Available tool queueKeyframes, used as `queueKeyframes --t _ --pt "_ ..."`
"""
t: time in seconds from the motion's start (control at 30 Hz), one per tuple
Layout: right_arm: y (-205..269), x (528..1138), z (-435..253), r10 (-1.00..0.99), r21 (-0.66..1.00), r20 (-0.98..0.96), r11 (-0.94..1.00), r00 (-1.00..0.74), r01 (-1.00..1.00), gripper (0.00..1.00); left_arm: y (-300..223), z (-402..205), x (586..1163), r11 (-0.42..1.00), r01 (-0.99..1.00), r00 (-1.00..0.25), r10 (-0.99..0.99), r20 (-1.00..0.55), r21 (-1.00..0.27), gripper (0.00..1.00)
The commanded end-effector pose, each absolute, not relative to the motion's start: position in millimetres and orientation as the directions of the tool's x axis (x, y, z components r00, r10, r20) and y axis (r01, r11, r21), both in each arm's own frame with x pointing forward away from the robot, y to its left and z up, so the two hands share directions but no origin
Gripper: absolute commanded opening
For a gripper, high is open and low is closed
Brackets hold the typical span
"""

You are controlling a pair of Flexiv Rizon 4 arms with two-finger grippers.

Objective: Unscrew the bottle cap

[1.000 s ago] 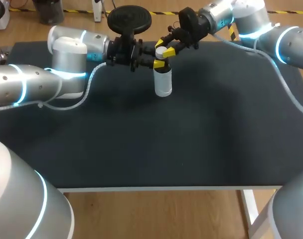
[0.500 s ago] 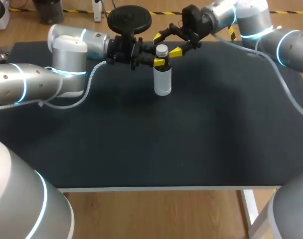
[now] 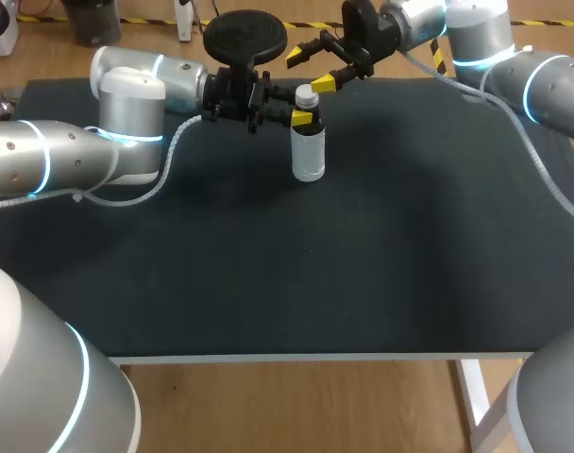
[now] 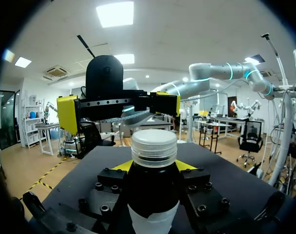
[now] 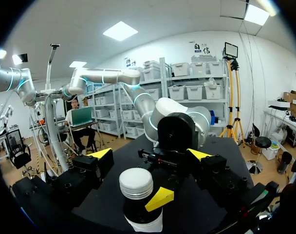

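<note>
Head view: left end effector [image 3: 305, 120] clamps bottle [image 3: 309, 159], one finger hidden; right end effector [image 3: 312, 70] agape, empty, clear of cap [image 3: 307, 94].

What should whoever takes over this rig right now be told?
Left gripper: shut on the bottle at its neck, holding it upright on the table.
Right gripper: open, above and just behind the cap, touching nothing.
Done: the bottle is steadied. The cap sits on the bottle; whether it is loosened cannot be told.
Left: probably bring the open gripper down around the cap, close on it and twist it off.
</note>
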State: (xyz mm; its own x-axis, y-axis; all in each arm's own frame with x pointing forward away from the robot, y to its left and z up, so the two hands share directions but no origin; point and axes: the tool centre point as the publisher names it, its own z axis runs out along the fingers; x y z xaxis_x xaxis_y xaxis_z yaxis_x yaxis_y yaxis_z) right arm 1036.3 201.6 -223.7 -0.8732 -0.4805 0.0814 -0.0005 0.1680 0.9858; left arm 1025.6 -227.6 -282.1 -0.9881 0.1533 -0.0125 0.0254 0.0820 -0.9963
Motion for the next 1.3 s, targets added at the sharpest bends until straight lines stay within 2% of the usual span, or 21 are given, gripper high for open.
queueKeyframes --t 0.03,0.6,1.3 --pt "204 1010 -209 0.203 0.98 -0.061 0.199 -0.977 -0.02 1.0 -227 -282 1027 0.082 0.024 -0.987 0.159 -0.011 -0.996 0.0" --pt "188 992 -209 0.568 0.973 -0.094 0.228 -0.817 0.047 1.0 -227 -282 1027 0.082 0.024 -0.987 0.159 -0.011 -0.996 0.0" --pt "198 1000 -220 0.688 0.974 -0.145 0.228 -0.711 0.022 1.0 -227 -282 1027 0.082 0.024 -0.987 0.159 -0.011 -0.996 0.0"
